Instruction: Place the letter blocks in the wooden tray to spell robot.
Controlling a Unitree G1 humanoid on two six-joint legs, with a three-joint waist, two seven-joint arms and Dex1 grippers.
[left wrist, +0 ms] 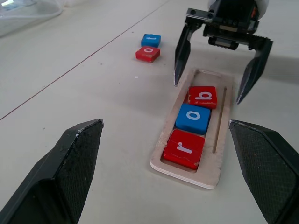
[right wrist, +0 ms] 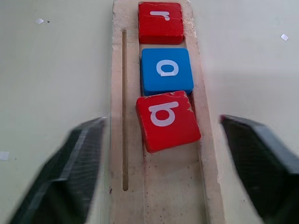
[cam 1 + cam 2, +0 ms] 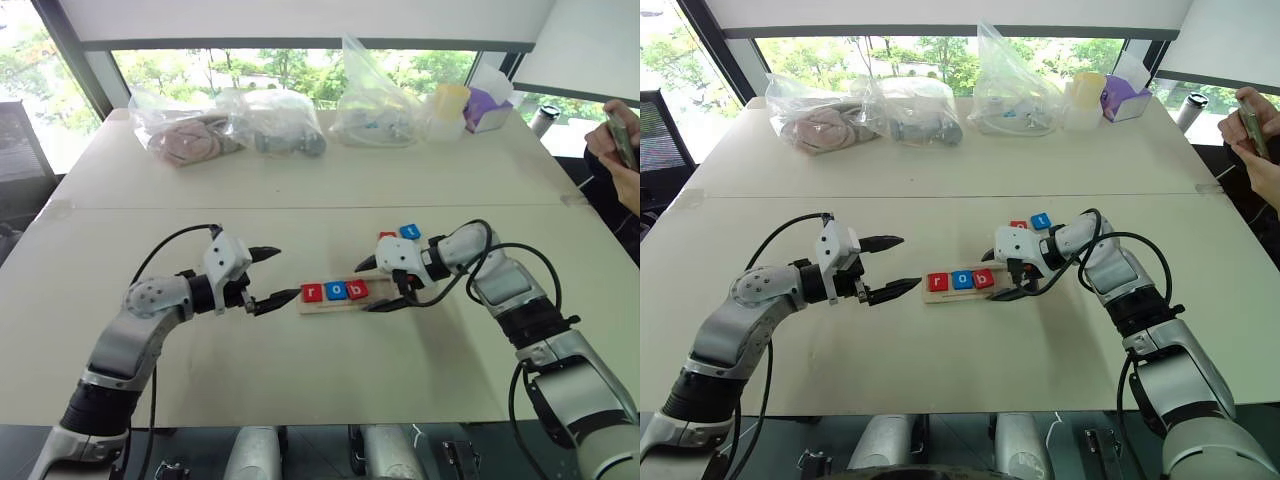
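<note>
The wooden tray (image 3: pixel 338 306) lies mid-table and holds three letter blocks in a row: red r (image 1: pixel 183 148), blue o (image 1: pixel 193 117) and red b (image 2: pixel 167 120). The b sits slightly askew. My right gripper (image 1: pixel 208 92) is open, its fingers straddling the tray just past the b and touching nothing. A red o block (image 1: pixel 148 52) and a blue t block (image 1: pixel 151 39) lie loose on the table beyond the tray. My left gripper (image 3: pixel 288 272) hovers open and empty off the tray's r end.
Clear plastic bags (image 3: pixel 235 125) with soft items, a yellow-lidded cup (image 3: pixel 447 110) and a purple box (image 3: pixel 487 108) line the far table edge. A person's hand (image 3: pixel 622 150) holding a phone shows at the far right.
</note>
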